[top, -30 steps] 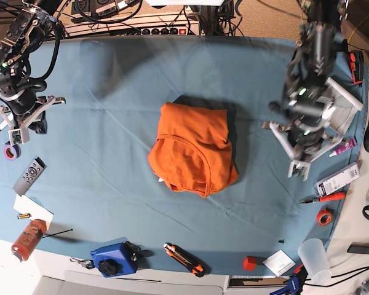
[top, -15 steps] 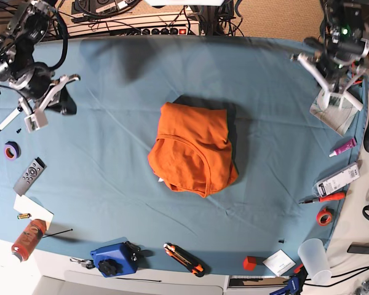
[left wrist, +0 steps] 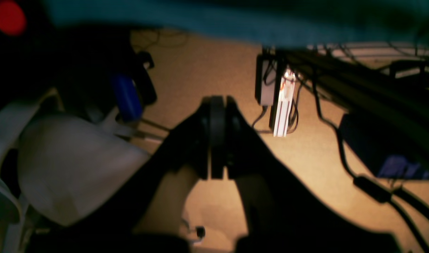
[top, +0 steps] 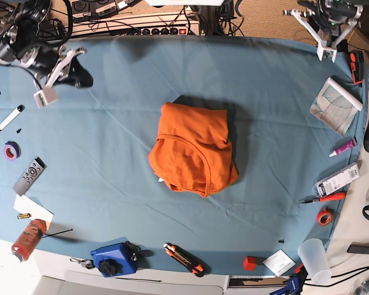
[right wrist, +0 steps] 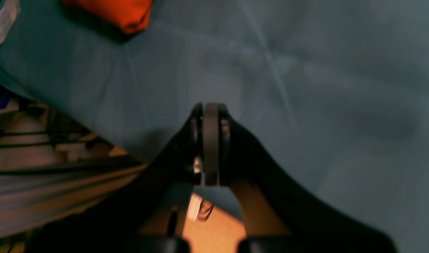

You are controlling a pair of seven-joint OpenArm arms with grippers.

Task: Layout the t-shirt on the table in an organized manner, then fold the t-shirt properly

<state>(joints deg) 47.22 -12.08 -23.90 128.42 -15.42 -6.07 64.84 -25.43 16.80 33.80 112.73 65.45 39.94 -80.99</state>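
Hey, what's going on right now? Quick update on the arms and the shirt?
Left gripper shut, empty, off the far table edge. Right gripper shut, empty, over bare table. T-shirt lies bundled mid-table, untouched. Nothing in the way.

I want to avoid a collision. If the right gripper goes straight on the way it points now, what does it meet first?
Probably only the blue-teal cloth of the table. The shut right gripper points across bare cloth; the folded bright orange t-shirt lies off to its left. Depth is unclear.

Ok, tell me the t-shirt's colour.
Plain bright orange t-shirt, no print; clearest in the base view.
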